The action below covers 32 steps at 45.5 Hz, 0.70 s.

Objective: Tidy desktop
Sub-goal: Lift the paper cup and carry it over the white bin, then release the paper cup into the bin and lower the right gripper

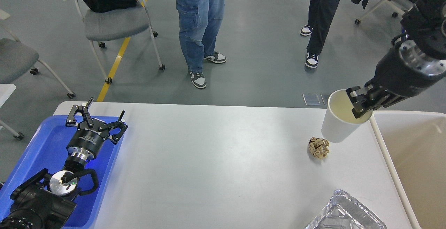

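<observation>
The white-grey desktop (216, 159) fills the lower view. My right gripper (359, 104) is shut on the rim of a white paper cup (336, 124) and holds it tilted above the desktop's right side, next to the beige bin. A crumpled brown paper ball (318, 147) lies on the desktop just below the cup. A foil tray (343, 211) lies at the front right edge. My left gripper (98, 114) is open and empty above the blue tray (41, 152) at the left.
The beige open-topped bin (414, 159) stands at the right end of the desktop. Two people (198, 30) stand on the floor behind the table. Wheeled chairs (115, 23) stand at the back left and back right.
</observation>
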Tool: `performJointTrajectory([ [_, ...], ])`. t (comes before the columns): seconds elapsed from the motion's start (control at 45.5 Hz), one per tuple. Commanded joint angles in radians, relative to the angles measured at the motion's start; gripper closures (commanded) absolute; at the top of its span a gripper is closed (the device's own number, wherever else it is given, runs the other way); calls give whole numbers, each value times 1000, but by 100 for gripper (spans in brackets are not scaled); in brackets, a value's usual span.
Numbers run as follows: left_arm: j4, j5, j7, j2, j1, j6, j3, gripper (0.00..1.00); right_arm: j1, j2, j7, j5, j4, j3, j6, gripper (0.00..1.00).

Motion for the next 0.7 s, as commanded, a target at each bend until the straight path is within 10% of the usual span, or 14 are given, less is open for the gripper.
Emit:
performJointTrajectory([
  [0.0, 0, 0, 0, 0, 0, 0, 0, 0, 49, -82, -7, -17, -82, -48, 0, 100],
  [0.242, 0, 0, -2, 0, 0, 0, 0, 0, 23, -251, -13, -5, -250, -105, -60, 100],
  [0.682, 0, 0, -2, 0, 0, 0, 0, 0, -569, -530, -15, 389, -534, 244, -717, 100],
])
